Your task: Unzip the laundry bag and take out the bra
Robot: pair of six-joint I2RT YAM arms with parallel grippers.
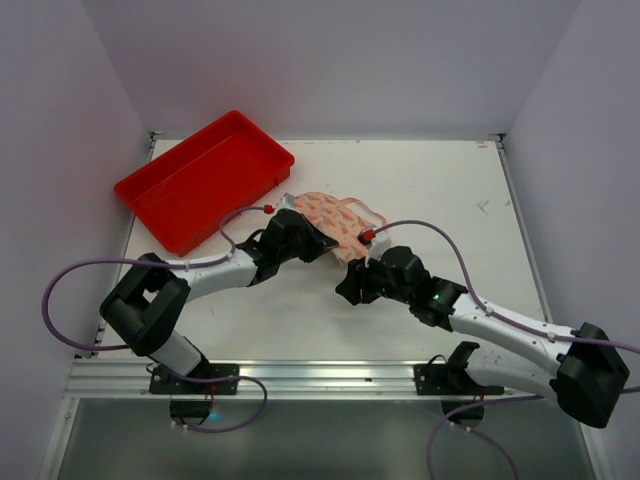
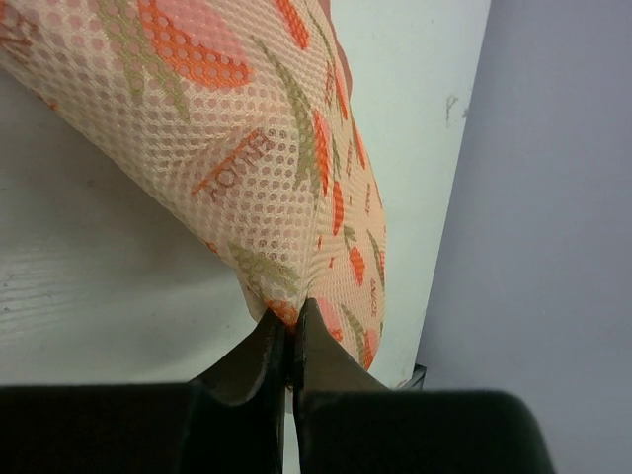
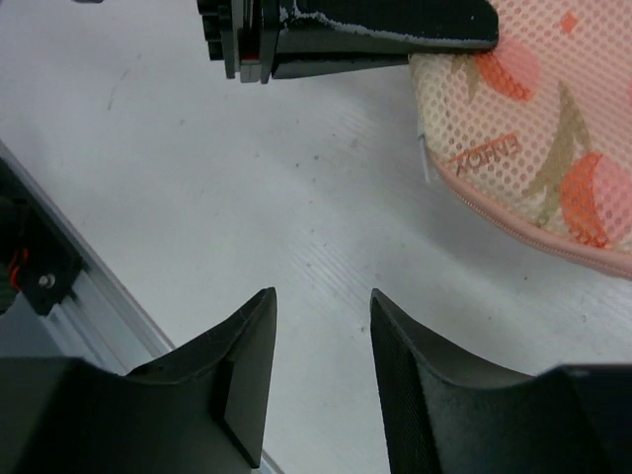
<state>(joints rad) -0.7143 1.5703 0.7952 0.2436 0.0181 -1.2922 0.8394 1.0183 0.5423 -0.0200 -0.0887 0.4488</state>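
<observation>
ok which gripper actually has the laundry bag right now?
The left gripper: its jaws are pinched shut on the laundry bag's mesh edge. The right gripper has its jaws apart over the table, gripping nothing, the bag off to its side.

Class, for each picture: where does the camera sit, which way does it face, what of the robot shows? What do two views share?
Top external: above and behind, looking down; shows both arms, laundry bag, red tray.
Left wrist: looks along left gripper, shut on the bag's edge.
Right wrist: looks down at table past right gripper, fingers parted.
Shared: all show the bag.
</observation>
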